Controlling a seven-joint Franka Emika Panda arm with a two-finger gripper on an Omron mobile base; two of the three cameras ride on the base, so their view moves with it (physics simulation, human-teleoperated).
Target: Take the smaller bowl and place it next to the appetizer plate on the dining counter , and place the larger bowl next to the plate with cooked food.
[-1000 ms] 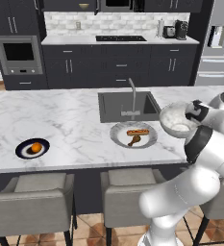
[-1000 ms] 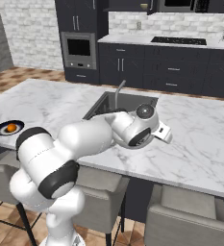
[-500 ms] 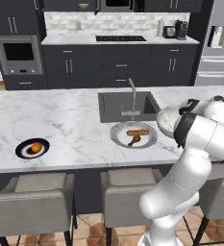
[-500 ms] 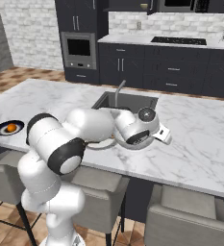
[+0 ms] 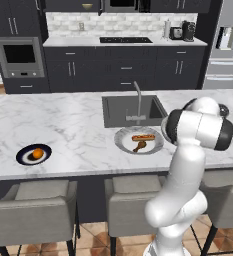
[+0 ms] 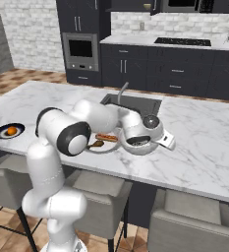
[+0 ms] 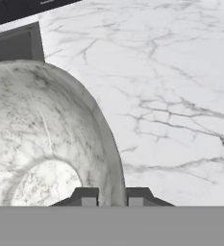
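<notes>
While the marble desk (image 6: pixel 209 133) ran across the whole middle of the right base view, the matter that counted sat at frame centre: the large bowl (image 6: pixel 141 142) rested low over the desk just right of the plate with cooked food (image 6: pixel 99 142), the two rims close together or perhaps touching, which could not be told apart from there. In the left base view that plate (image 5: pixel 124 142) lay at centre, with sausage and a drumstick on it, and the bowl (image 5: pixel 165 131) showed as a pale edge at its right side, mostly hidden behind the arm. Far off at the lower left of that frame sat the appetizer plate (image 5: pixel 24 156), well apart from everything else.

In the hand view the bowl's wall (image 7: pixel 104 139) curved up from the bottom centre toward the upper left, its hollow filling the left half, bare desk to the right. The fingers (image 7: pixel 86 197) stood one on each side of that wall, the left tip inside the hollow and the right tip (image 7: pixel 137 197) outside, closed narrowly on the rim. So the bowl lay left of the fingers, and the plate beyond it. As a judgement, the bowl looked placed, and release was what remained.
</notes>
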